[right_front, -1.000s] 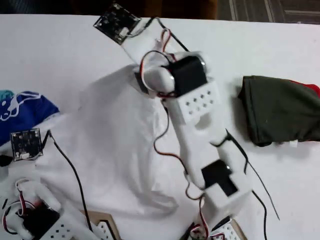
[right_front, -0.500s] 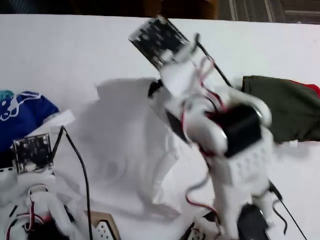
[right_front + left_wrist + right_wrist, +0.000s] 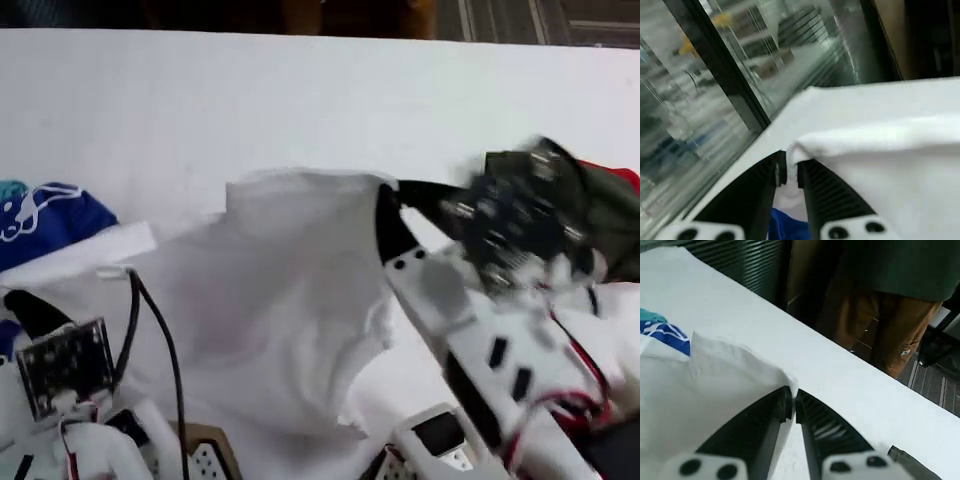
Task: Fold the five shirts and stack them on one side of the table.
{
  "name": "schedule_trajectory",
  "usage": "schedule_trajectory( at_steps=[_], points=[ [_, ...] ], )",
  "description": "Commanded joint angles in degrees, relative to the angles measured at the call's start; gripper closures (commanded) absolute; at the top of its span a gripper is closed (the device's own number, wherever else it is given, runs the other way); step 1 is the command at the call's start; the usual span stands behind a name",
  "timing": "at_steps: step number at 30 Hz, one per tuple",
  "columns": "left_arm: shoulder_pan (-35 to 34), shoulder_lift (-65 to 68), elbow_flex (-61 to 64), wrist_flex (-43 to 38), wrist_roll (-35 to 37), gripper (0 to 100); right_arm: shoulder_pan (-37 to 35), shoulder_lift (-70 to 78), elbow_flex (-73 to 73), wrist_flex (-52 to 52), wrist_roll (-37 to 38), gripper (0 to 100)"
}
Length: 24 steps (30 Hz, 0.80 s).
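My left hand [image 3: 791, 169] and right hand [image 3: 792, 405] are each clamped on an edge of the white shirt [image 3: 280, 280], spreading it over the table [image 3: 300, 90] for folding.

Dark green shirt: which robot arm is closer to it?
Right. The right arm is next to the dark green shirt, its jaws pinching a corner of the white shirt. The left arm pinches another corner far off, by the blue shirt.

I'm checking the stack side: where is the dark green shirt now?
In the high view, the dark green shirt lies at the table's right edge, partly hidden by the right arm, right of the white shirt.
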Motion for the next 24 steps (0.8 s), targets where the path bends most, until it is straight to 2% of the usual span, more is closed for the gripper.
schedule_trajectory(
  at_steps=[1,5,12,15,20,24],
  points=[
    [0.70,-1.05,-2.95,-3.87,0.35,97,1.45,-0.84,-3.52,-1.54,-1.32,97.8],
    [1.14,-0.97,-2.86,-5.45,0.70,97,3.38,-0.84,-7.74,-2.68,-1.49,97.8],
    [11.96,-0.97,-1.80,-5.80,0.70,97,11.56,-1.19,-9.32,-8.66,-1.49,97.8],
    [13.89,0.53,-0.13,-8.79,0.79,97,14.73,-1.27,-9.41,-10.07,-1.49,97.8],
    [14.07,11.43,-0.04,-16.09,5.10,97,16.66,-0.66,-8.88,-10.33,-1.49,97.8],
    [14.95,21.27,-0.22,-16.44,6.59,97,16.66,0.04,-2.64,-10.51,-1.49,97.8]
  ],
)
